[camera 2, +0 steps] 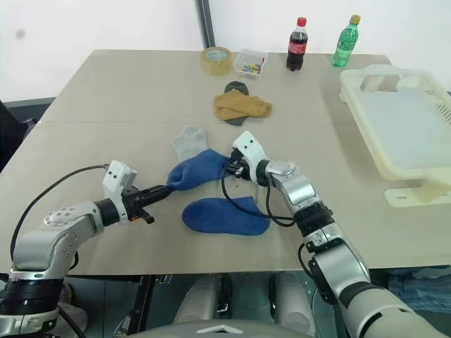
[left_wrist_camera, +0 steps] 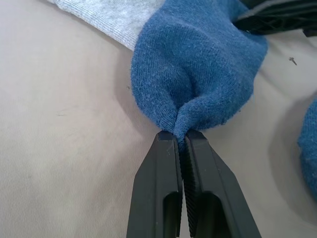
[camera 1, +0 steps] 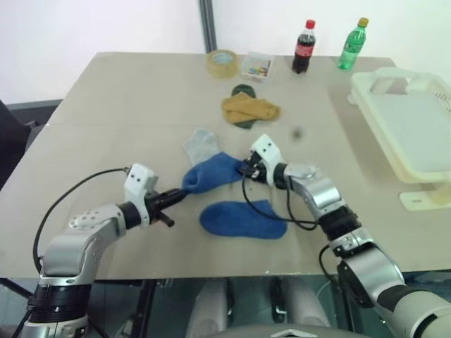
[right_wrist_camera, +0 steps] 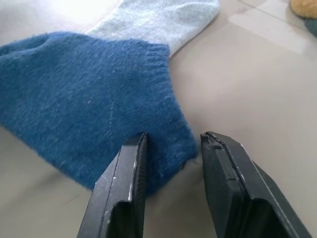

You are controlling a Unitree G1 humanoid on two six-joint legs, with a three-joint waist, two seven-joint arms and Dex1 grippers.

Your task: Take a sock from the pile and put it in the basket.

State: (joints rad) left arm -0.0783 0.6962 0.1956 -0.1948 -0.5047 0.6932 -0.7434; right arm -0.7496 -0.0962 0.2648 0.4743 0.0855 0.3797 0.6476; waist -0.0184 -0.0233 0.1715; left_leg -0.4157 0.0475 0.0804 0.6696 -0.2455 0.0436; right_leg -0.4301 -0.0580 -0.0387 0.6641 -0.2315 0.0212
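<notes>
Left claw: the left gripper (left_wrist_camera: 181,141) is closed tight on one end of a blue sock (camera 1: 211,171); a fold of the fabric is pinched between its two black fingers (left_wrist_camera: 157,183).
Right claw: the right gripper (right_wrist_camera: 171,148) is at the other end of the same sock, with its fingers apart; the ribbed cuff lies between them, and one finger (right_wrist_camera: 126,178) touches the fabric while the other stands a little apart from it.
Held sock: it stretches between the two claws, just beside each of them, and lies mostly on the table (camera 1: 127,91).
Pile: the socks are spread out. A pale grey sock (camera 1: 199,144) lies just behind the held sock and partly under it. A second blue sock (camera 1: 243,220) lies flat on the near side, between the two arms, apart from the held one. A mustard yellow sock (camera 1: 250,109) on top of a dark green sock (camera 1: 243,90) is well beyond the right claw.
Basket: the cream-white basket (camera 1: 394,151) stands at the table edge, well apart from the right claw, on its right side.
Far edge: a tape roll (camera 1: 223,63), a small clear box (camera 1: 257,66), a cola bottle (camera 1: 304,47) and a green bottle (camera 1: 351,44) stand well beyond both claws.
</notes>
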